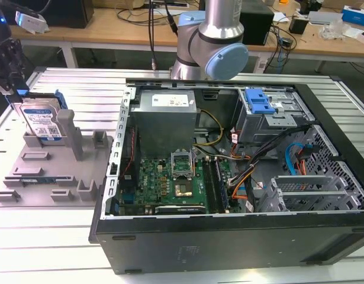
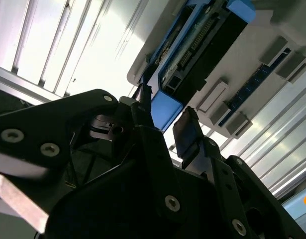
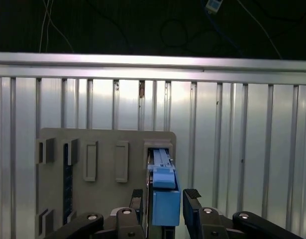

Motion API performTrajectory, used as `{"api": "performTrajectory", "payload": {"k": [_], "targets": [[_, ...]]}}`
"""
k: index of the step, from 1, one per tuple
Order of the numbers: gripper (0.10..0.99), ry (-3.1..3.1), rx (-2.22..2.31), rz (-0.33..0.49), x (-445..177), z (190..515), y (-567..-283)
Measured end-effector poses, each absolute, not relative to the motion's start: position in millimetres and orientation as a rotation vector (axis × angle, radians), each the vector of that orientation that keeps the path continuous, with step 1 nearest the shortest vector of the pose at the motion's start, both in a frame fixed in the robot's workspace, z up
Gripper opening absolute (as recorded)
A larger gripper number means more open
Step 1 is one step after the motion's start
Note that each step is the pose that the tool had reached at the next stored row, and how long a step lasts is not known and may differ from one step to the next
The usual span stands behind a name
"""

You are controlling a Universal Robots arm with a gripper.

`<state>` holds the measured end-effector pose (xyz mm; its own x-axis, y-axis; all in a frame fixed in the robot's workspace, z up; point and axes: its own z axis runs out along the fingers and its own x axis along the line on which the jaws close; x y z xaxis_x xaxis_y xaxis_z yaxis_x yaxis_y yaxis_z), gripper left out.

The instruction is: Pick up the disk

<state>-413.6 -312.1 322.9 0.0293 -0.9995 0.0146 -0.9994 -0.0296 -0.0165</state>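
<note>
The disk stands on edge in a slot at the back of the grey fixture tray, on the exterior view's left. It is silver-grey with a white-and-blue label and blue side rails. My gripper hangs just above its upper edge. In the first wrist view the disk's blue rail sits between the two black fingertips, and my gripper is open with small gaps on both sides. The second wrist view shows the same blue rail end between the fingers of the gripper.
An open computer case with motherboard, cables and a blue-handled drive cage fills the middle and the exterior view's right. The arm's base rises behind it. Grey posts on the tray stand beside the disk. Everything rests on a slatted aluminium table.
</note>
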Motion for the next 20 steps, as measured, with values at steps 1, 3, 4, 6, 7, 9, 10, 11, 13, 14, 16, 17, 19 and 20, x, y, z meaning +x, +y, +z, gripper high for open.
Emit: {"api": "performTrajectory", "payload": {"k": [1,3,4,6,7,9,10,11,13,14,16,17,19,20], "targets": [[0.451,2.187,-2.253,-0.035,-414,322,-312],[0.451,2.188,-2.253,-0.035,-414,321,-312],[0.451,2.188,-2.253,-0.036,-414,320,-312],[0.451,2.188,-2.253,-0.036,-414,319,-312],[0.451,2.188,-2.253,-0.036,-414,318,-312],[0.451,2.188,-2.253,-0.036,-414,317,-312],[0.451,2.188,-2.253,-0.036,-414,316,-312],[0.451,2.188,-2.253,-0.036,-414,315,-312],[0.451,2.188,-2.253,-0.036,-414,313,-312],[0.451,2.188,-2.253,-0.036,-413,313,-312],[0.451,2.188,-2.253,-0.036,-413,311,-312],[0.451,2.188,-2.253,-0.036,-413,310,-312],[0.451,2.188,-2.253,-0.036,-413,310,-312],[0.451,2.188,-2.253,-0.036,-413,310,-312]]}}
